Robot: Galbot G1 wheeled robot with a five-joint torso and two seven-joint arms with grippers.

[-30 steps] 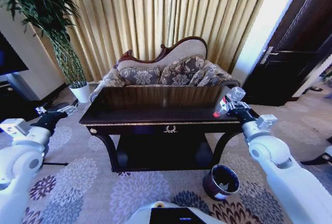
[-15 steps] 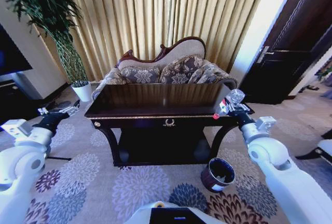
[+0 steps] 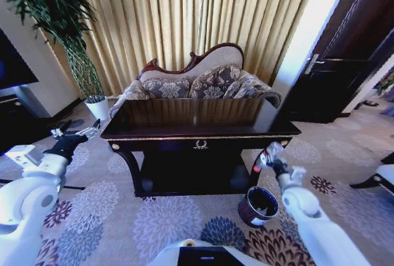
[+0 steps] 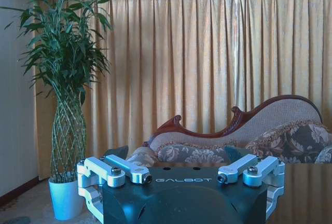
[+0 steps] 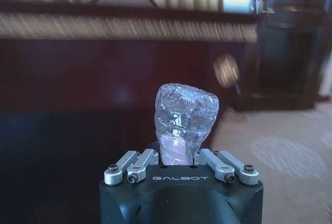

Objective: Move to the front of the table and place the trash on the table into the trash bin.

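The dark glossy table point(image 3: 191, 119) stands straight ahead, and its front also shows in the right wrist view as the table point(image 5: 78, 79). My right gripper point(image 3: 271, 154) hangs below the table's front right corner, shut on the trash, a clear bottle point(image 3: 263, 159) with a red label. It is held just above the round dark trash bin point(image 3: 249, 214) on the carpet. In the right wrist view the crumpled bottle point(image 5: 185, 112) sticks up out of the right gripper point(image 5: 179, 154). My left gripper point(image 3: 77, 133) is open left of the table, seen close as the left gripper point(image 4: 184, 177).
A patterned sofa point(image 3: 203, 84) sits behind the table before gold curtains. A tall plant in a white pot point(image 3: 97, 108) stands at the back left, a dark door point(image 3: 351, 75) at the right. Flowered carpet surrounds the table.
My right gripper has come down with the bottle from the table's right corner to just above the bin. The left arm has moved too.
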